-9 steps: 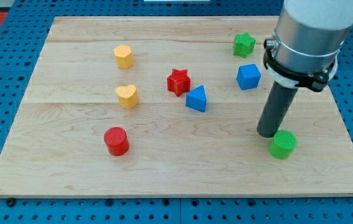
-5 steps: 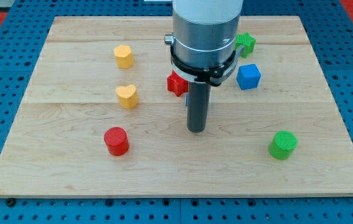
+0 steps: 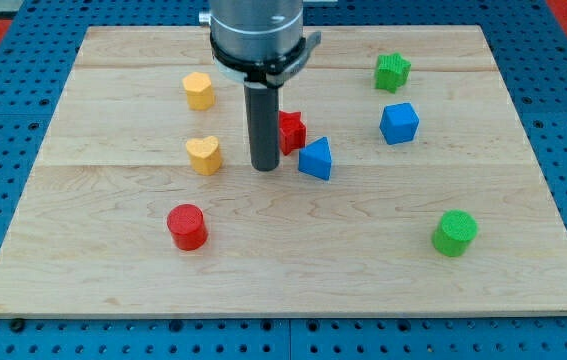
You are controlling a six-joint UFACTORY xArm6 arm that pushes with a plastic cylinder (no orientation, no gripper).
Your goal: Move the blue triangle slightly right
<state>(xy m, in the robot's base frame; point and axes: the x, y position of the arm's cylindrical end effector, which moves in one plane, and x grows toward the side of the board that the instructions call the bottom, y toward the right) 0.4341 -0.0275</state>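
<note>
The blue triangle (image 3: 316, 159) lies near the board's middle, just below and right of the red star (image 3: 291, 131). My tip (image 3: 265, 166) rests on the board a short way left of the blue triangle, with a small gap between them. The rod stands in front of the red star's left part and hides it. The yellow heart (image 3: 204, 154) is to the left of my tip.
A yellow hexagon (image 3: 198, 89) is at upper left, a red cylinder (image 3: 187, 226) at lower left. A blue cube (image 3: 399, 123) and a green star (image 3: 392, 71) are at upper right, a green cylinder (image 3: 454, 232) at lower right. The wooden board (image 3: 523, 270) lies on a blue pegboard.
My tip has swept from beside the green cylinder at right across the board to the left side of the blue triangle. No block has moved.
</note>
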